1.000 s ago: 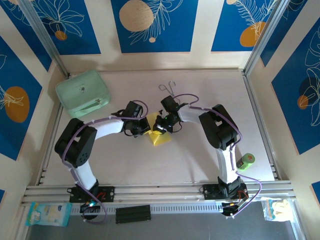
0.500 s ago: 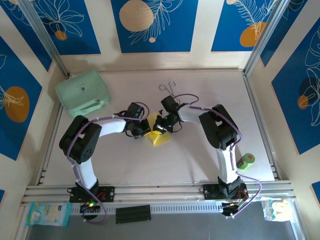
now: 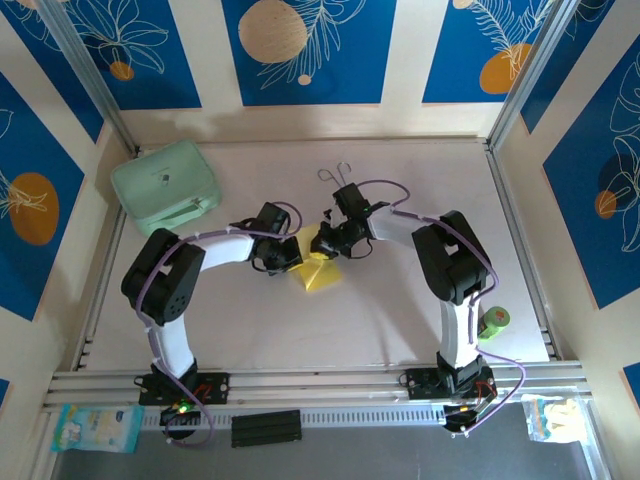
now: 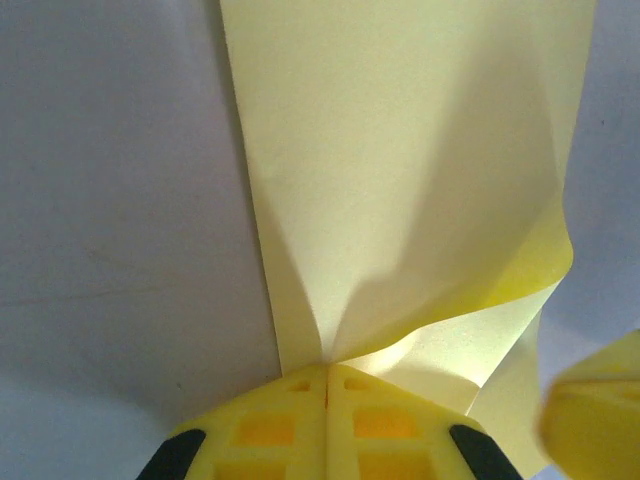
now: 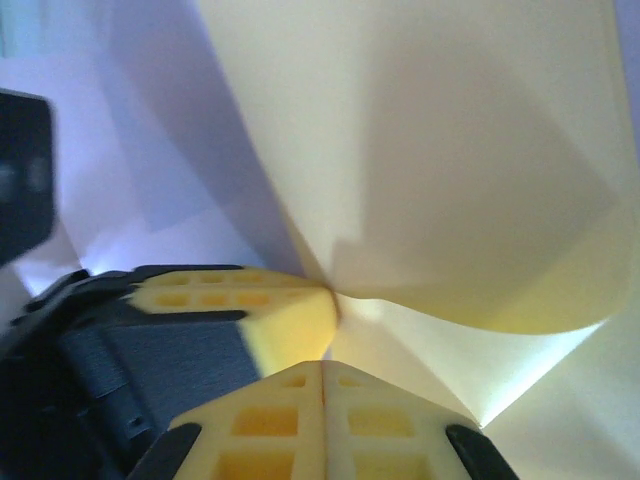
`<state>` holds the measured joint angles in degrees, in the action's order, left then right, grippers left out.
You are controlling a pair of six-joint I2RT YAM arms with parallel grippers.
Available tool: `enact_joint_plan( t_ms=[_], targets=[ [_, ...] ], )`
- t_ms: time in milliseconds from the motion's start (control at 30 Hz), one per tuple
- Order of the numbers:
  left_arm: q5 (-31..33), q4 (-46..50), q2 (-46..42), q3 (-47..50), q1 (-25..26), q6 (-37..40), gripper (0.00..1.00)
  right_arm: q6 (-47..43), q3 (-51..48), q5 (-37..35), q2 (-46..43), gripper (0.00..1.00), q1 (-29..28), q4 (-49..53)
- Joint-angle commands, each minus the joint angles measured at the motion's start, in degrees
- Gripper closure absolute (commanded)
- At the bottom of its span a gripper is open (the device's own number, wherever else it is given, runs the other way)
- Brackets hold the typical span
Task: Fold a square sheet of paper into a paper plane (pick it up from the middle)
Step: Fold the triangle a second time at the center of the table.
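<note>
two robot arms reach in from the bottom of the overhead frame and meet just left of centre over a pale tabletop. the left tool and the right tool sit close together. each has its yellow fingers pressed fully together, but only the left tool is pinching the square sheet of paper. the paper is yellow and already creased into a wedge. its lower part lies on the tabletop just below the two tools, towards the bottom of the frame.

in the left wrist view, the left tool clamps the paper at a puckered point at bottom centre. the paper fans upward from there and curls at the right. in the right wrist view, the right tool's shut fingers hover over the paper without gripping it, with another yellow finger just above it at lower left.

a mint-green case lies in the upper left, shut, so its contents cannot be told. thin metal tongs lie just above the tools. a small green roll stands at the right edge.
</note>
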<state>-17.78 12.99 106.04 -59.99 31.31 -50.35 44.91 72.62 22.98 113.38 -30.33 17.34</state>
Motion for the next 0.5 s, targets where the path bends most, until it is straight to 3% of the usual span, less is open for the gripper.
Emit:
enact_joint_plan(
  t_ms=[0,467],
  targets=[
    [0.3,6.59,2.67,-1.68,0.41,4.93,1.0,-3.14,-0.91,2.29,-0.68,0.94,0.0,0.16],
    [0.5,8.64,4.26,-3.78,0.33,8.29,1.0,-3.93,-1.96,1.13,3.02,0.94,-1.49,-0.34]
  ],
)
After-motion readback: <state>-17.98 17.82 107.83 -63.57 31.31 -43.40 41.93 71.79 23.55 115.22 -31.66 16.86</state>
